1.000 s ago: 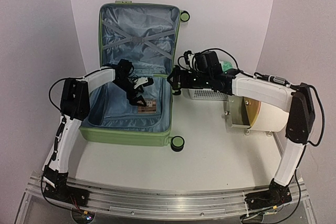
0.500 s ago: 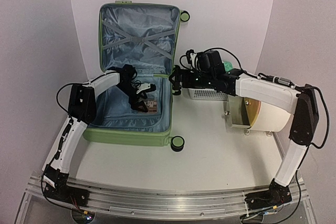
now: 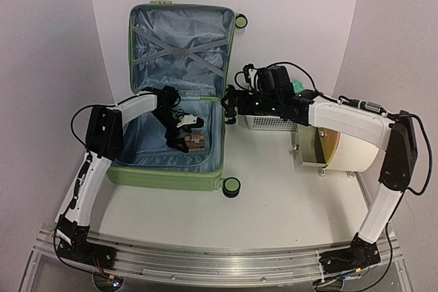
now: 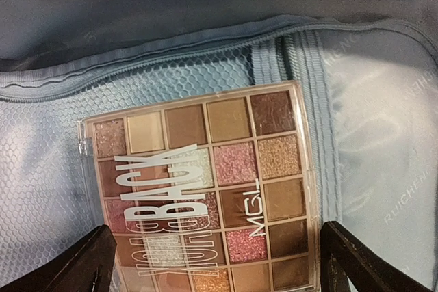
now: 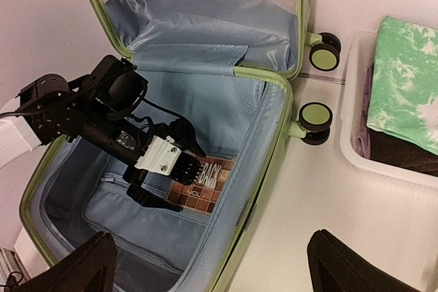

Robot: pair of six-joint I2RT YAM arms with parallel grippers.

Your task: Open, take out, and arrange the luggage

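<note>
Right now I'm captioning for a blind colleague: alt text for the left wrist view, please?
An eyeshadow palette of brown, pink and glittery shades lies on the grey-blue mesh lining of the luggage. The left claw is open, its dark fingertips at the bottom corners, one either side of the palette.

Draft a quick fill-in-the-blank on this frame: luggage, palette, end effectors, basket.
1. The left end effector hangs over the eyeshadow palette, which lies inside the open ____.
2. The right end effector hovers by its right rim, jaws ____.
3. The white basket holds a ____-and-white cloth on top.

Missing words: suitcase; open; green.
</note>
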